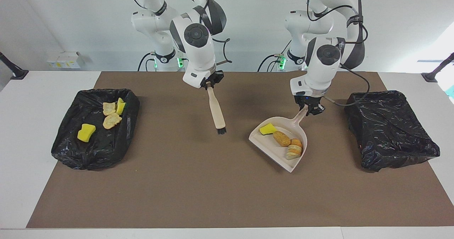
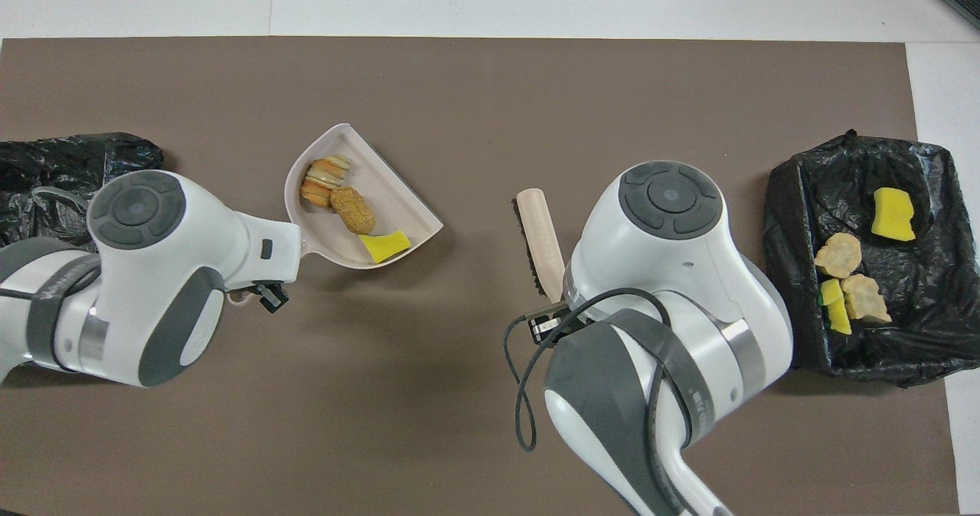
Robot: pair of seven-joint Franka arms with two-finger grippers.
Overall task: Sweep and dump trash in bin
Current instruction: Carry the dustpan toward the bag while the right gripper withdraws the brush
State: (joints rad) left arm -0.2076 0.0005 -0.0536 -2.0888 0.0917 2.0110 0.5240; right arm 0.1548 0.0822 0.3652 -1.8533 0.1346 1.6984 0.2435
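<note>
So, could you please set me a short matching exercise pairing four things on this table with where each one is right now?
Things:
1. brush
2. dustpan
3. round biscuit-like scrap
4. pale crumbly lumps

Places:
A. in the bin at the right arm's end
B. held by its handle in the left gripper
C. hanging from the right gripper
D. lying in the dustpan

Pairs: 1-C, 2-B, 3-D, 4-A
</note>
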